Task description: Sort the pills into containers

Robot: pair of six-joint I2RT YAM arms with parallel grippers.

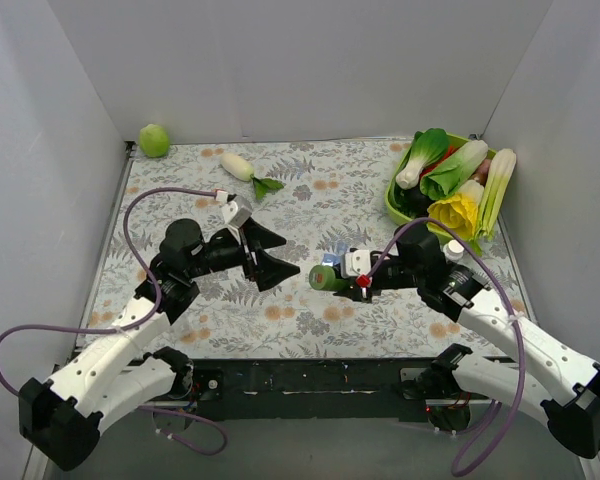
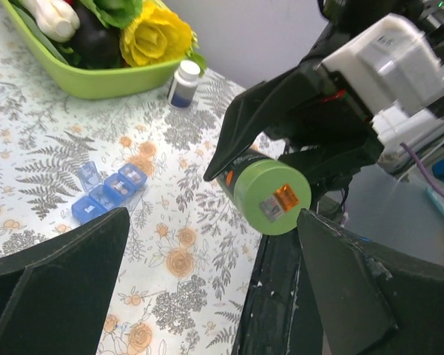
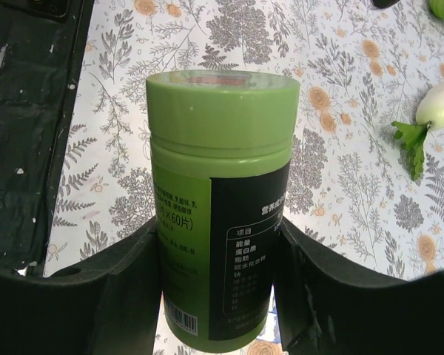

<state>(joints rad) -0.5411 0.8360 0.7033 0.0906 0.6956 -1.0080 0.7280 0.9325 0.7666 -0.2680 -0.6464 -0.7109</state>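
While right fingers (image 1: 339, 282) clamp the green bottle (image 3: 218, 222), left fingers (image 1: 272, 268) spread wide and empty, blue containers (image 2: 107, 191) on table (image 1: 310, 190)

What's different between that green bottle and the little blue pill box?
The green bottle is a tall opaque cylinder; the blue pill box is a low strip of translucent joined cubes. The bottle is held sideways above the table in the right gripper, cap on; the pill box lies flat on the table, nothing touching it. Both look like plastic containers.
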